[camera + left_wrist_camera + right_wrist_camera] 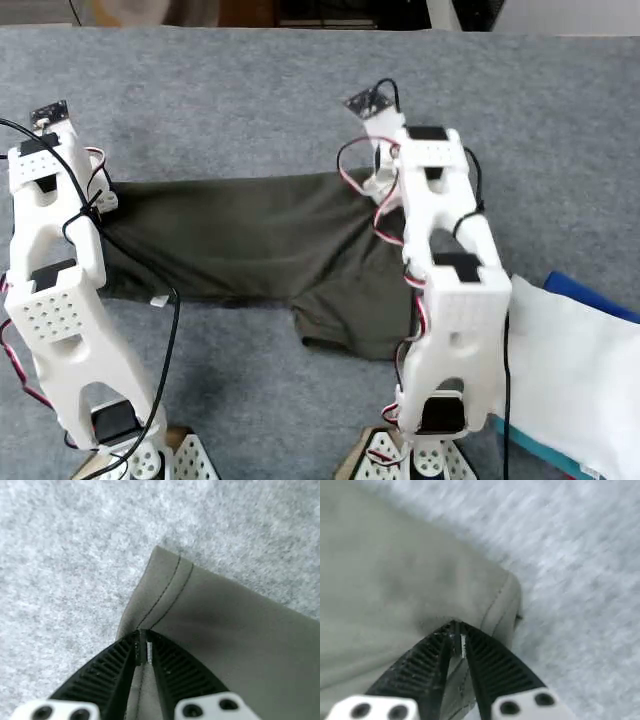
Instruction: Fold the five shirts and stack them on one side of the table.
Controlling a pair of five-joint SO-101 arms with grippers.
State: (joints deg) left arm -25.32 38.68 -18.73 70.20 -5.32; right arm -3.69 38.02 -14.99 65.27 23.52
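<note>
Seen from above, the left arm point(55, 290) covers one end of the shirt point(250, 235). The right arm point(445, 270) covers the other end and part of the sleeve beneath it. Both arms' bases are cut off by the frame's edge. Just beside the right arm, a white cloth point(575, 370) runs out of frame and buries most of a blue cloth point(590, 298). At the left gripper point(143, 647), the pinched hem vanishes between the fingers. Behind the fingers, the shirt runs past the frame. At the right gripper point(457, 640), the clamped fold is likewise hidden, but the seam's stitching can be made out.
</note>
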